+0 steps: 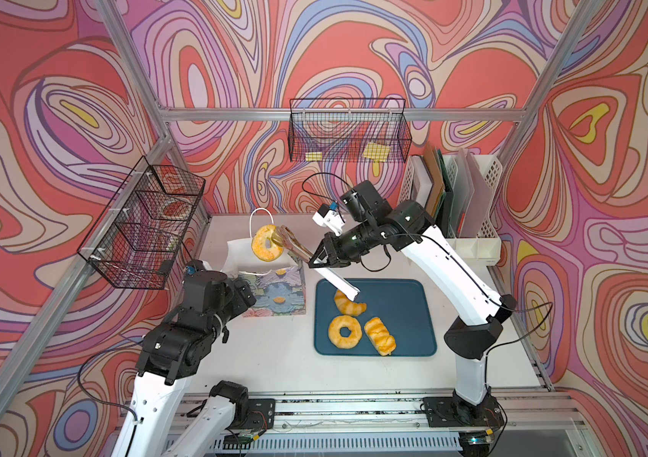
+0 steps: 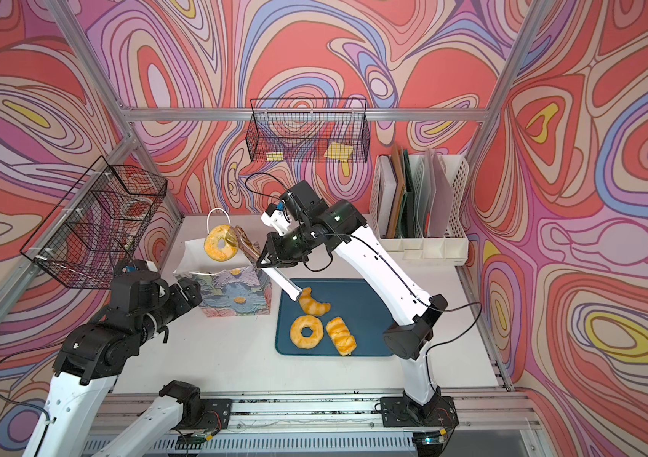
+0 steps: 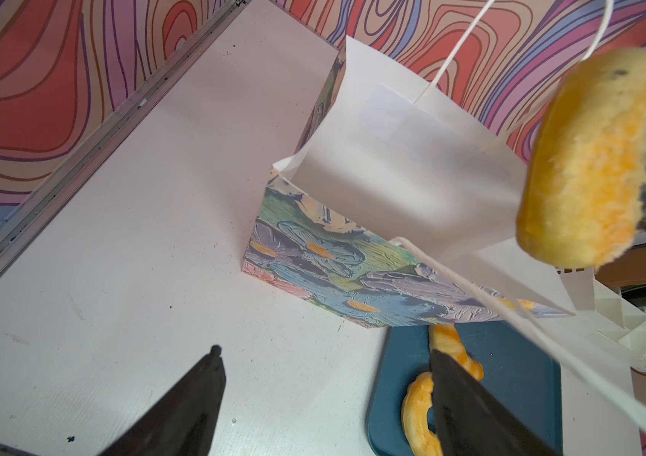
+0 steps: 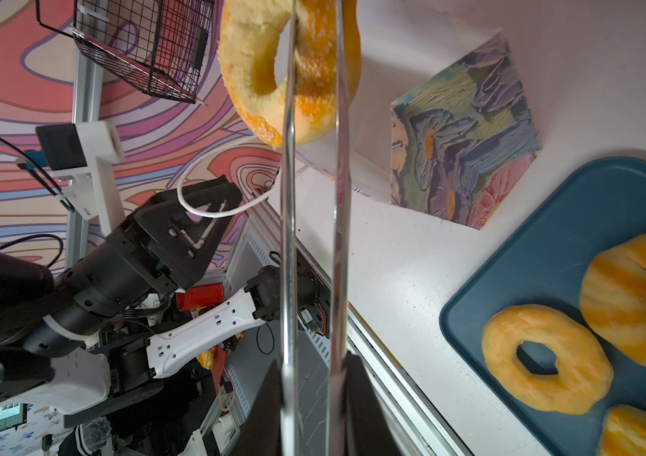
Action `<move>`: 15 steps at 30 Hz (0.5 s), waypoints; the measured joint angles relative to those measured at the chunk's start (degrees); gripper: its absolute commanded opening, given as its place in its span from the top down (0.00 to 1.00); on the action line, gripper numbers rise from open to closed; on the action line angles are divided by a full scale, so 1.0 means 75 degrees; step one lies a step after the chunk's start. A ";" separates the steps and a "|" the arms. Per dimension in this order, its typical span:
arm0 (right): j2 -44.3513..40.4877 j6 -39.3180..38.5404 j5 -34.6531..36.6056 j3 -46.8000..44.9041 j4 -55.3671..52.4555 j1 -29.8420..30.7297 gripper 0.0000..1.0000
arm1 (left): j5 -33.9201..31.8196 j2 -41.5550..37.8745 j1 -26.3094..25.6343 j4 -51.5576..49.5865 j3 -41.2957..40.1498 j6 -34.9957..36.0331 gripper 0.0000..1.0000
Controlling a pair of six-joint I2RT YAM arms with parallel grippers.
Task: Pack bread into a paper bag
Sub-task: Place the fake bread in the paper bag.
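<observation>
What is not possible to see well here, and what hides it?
Bottom of the paper bag: both top views, hidden by its walls and the held doughnut; contents cannot be told.
Croissant: left wrist view, partly behind one finger of the left gripper.
Twisted roll: right wrist view, cut off by the edge.
Side wire basket contents: top views, too small behind mesh.

- The paper bag has its mouth open; tongs and a ring doughnut hang over it.
- The cord handle drapes across the left gripper.
- Bare table lies in front of the bag; the tray sits close beside it.
</observation>
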 measured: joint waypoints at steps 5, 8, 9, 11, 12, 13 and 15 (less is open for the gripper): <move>0.0271 -0.0009 0.0006 -0.0023 0.0169 0.0090 0.83 | 0.0026 -0.0050 0.0000 0.0003 0.0000 0.0000 0.14; 0.0431 -0.0032 0.0017 0.0050 0.0198 0.0082 0.84 | 0.0041 -0.0064 0.0000 0.0006 0.0000 0.0000 0.14; 0.0478 -0.0038 0.0023 0.0050 0.0224 0.0082 0.84 | 0.0052 -0.0073 0.0000 0.0003 0.0000 0.0000 0.14; 0.0545 -0.0050 0.0035 0.0041 0.0254 0.0082 0.83 | 0.0055 -0.0085 0.0000 0.0006 0.0000 0.0000 0.14; 0.0562 -0.0061 0.0044 0.0012 0.0280 0.0082 0.83 | 0.0055 -0.0085 0.0000 0.0003 0.0000 0.0000 0.14; 0.0565 -0.0067 0.0044 -0.0050 0.0323 0.0082 0.82 | 0.0055 -0.0085 0.0000 0.0003 0.0000 0.0000 0.14; 0.0565 -0.0079 0.0047 -0.0169 0.0376 0.0082 0.80 | 0.0052 -0.0096 0.0000 0.0003 0.0000 0.0000 0.14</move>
